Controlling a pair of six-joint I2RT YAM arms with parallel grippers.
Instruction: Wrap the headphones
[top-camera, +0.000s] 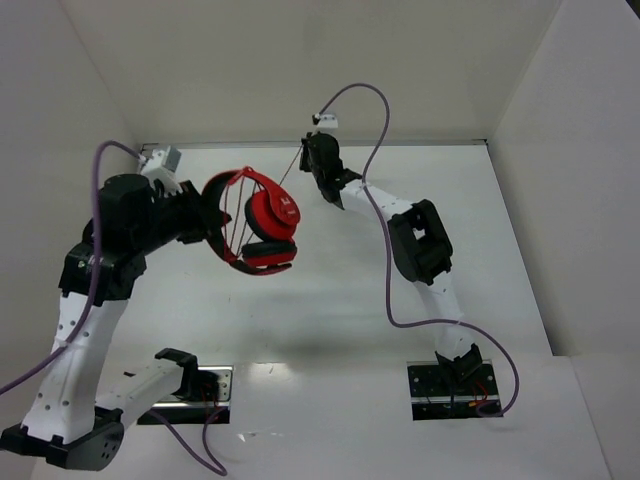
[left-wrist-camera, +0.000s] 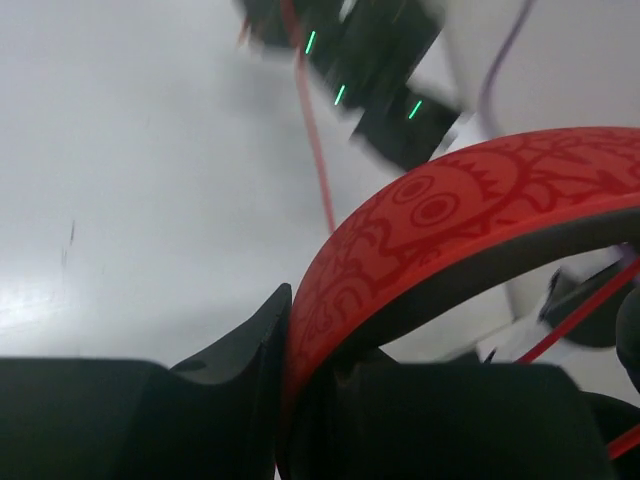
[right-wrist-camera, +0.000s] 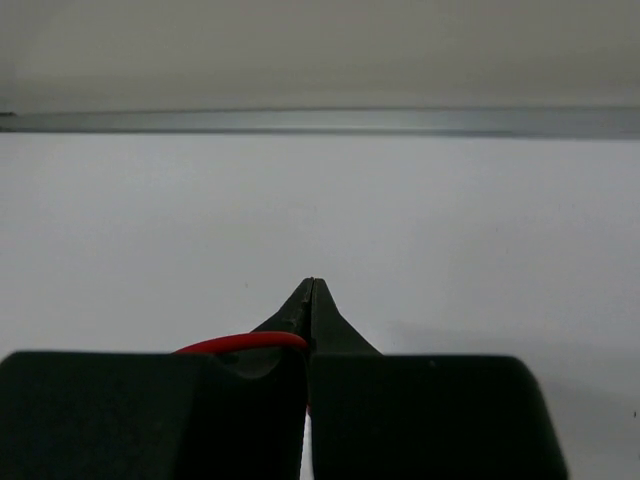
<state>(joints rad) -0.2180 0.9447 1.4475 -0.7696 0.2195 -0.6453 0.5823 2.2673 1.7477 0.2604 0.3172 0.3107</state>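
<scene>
**Red headphones held over a white bench by two robot arms**

A white bench (top-camera: 330, 300) is seen from above, with white walls around it. Two arms are raised over it: the left arm (top-camera: 75, 320) at the left and the right arm (top-camera: 420, 250) bent toward the far middle. The headphones (top-camera: 262, 215), red and black, are held clear of the bench, left of centre. They are gripped at the patterned red headband (left-wrist-camera: 450, 220) by the left end effector (top-camera: 210, 222), which is closed narrowly around it. The thin red cable (right-wrist-camera: 240, 342) is pinched in the right end effector (right-wrist-camera: 310, 300), whose tips are pressed together.
</scene>
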